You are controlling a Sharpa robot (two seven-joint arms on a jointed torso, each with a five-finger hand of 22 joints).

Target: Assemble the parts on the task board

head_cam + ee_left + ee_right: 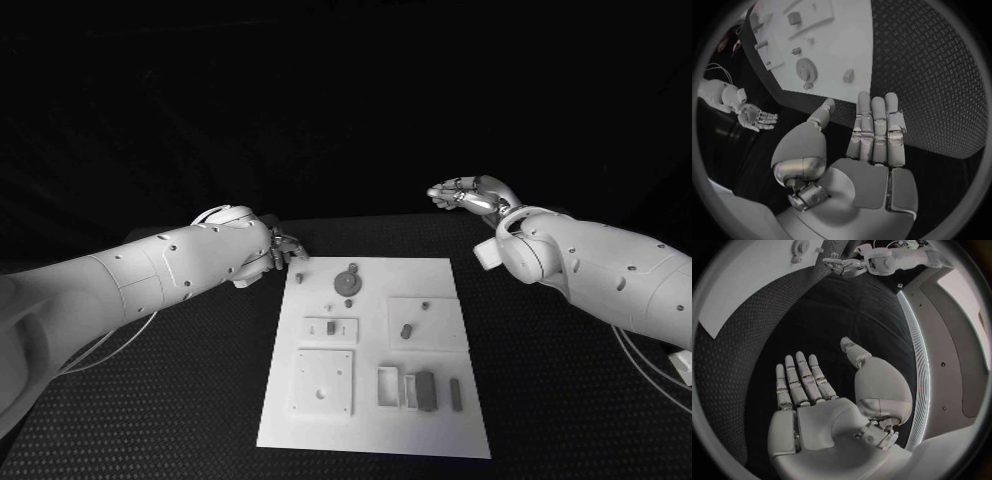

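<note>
Across the task board [378, 420] parts are lying loose; I'm holding left hand [873, 150] and right hand [807, 390] released, assembly barely starting

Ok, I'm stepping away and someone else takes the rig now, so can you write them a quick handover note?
Left robot hand: open, holding nothing, low by the board's far left corner.
Right robot hand: open, holding nothing, raised beyond the far right corner.
White board lies mid-table. A gear and small pegs sit on its far half; blocks lie in its near half.
Done: nothing visibly picked up.
Left: apparently the whole assembly.
</note>
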